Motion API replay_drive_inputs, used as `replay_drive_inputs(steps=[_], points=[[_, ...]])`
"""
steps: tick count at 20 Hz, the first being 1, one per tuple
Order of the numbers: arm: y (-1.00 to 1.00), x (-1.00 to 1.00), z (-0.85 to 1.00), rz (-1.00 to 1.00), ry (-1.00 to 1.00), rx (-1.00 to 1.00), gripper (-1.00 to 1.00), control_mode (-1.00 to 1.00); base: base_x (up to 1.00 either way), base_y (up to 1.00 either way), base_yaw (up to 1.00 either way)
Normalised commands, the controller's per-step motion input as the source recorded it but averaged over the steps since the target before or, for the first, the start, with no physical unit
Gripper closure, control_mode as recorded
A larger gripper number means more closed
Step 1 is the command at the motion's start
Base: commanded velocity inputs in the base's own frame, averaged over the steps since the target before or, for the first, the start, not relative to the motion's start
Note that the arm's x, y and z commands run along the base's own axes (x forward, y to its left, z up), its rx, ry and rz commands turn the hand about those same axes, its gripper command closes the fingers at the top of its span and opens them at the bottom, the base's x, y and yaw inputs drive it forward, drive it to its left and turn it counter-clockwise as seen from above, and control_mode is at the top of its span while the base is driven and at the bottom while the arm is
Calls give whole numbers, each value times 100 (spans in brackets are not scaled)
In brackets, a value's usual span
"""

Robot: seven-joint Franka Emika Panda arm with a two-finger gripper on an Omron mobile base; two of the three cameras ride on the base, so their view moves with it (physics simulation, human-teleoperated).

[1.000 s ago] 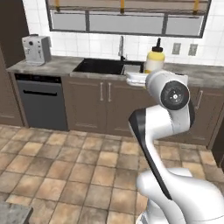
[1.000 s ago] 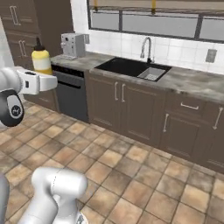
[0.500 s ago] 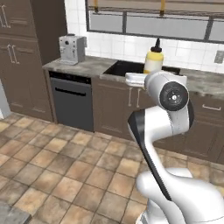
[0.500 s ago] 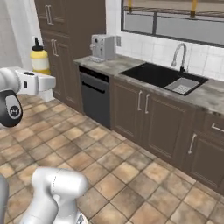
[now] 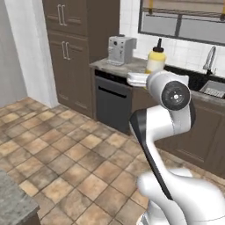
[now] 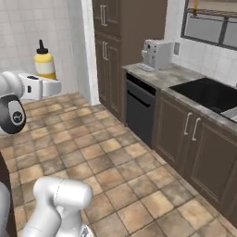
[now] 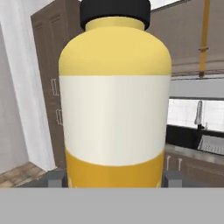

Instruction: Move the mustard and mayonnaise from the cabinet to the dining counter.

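Mustard (image 7: 114, 100) stands upright, apparently clamped between tool (image 7: 114, 178) fingertips (image 7: 56, 177).

mustard (image 7: 114, 100) — yellow, white band, black cap

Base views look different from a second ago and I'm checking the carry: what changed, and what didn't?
The base turned, so the cameras swung: the sink and coffee machine slid right in the picture, and the tall cabinets and a white wall came into view. None of those things moved themselves. The mustard stayed upright, clamped in the gripper, held out ahead of the arm as before.
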Motion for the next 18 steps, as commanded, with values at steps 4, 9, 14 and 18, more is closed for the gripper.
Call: replay_drive_inputs(steps=[4, 9, 14, 18], points=[[0, 0, 0, 0, 0, 0, 100, 100, 49, 0, 58], [0, 0, 0, 0, 0, 0, 100, 100, 60, -1, 41], [0, 0, 0, 0, 0, 0, 100, 100, 71, -12, 24], [0, 0, 0, 0, 0, 0, 100, 100, 73, -22, 15]])
